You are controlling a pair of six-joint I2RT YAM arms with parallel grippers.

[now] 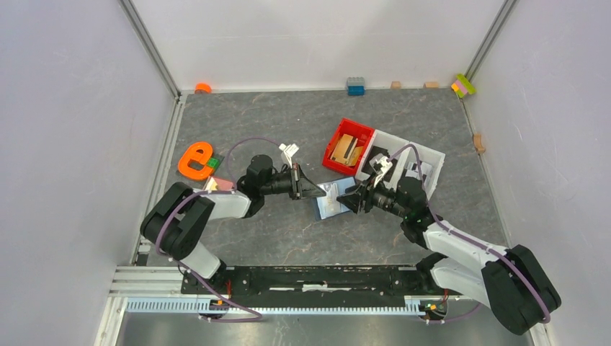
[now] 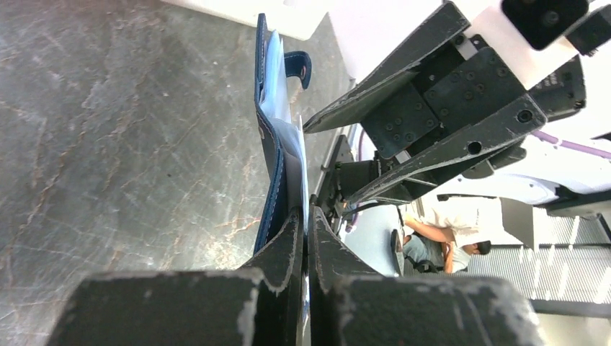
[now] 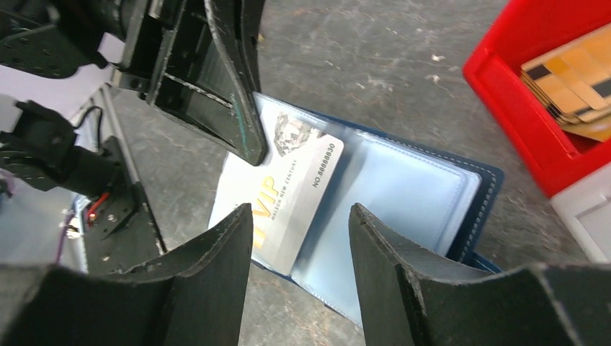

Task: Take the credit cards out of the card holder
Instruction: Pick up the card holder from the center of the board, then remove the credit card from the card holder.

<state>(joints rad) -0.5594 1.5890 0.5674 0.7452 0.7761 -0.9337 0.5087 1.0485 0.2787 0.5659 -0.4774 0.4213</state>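
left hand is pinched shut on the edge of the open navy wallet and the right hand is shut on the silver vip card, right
Not quite: the right hand is open, its fingers apart with the silver VIP card showing in the gap, as the right wrist view shows. The left hand is pinched shut on the edge of the open navy-blue folding wallet.
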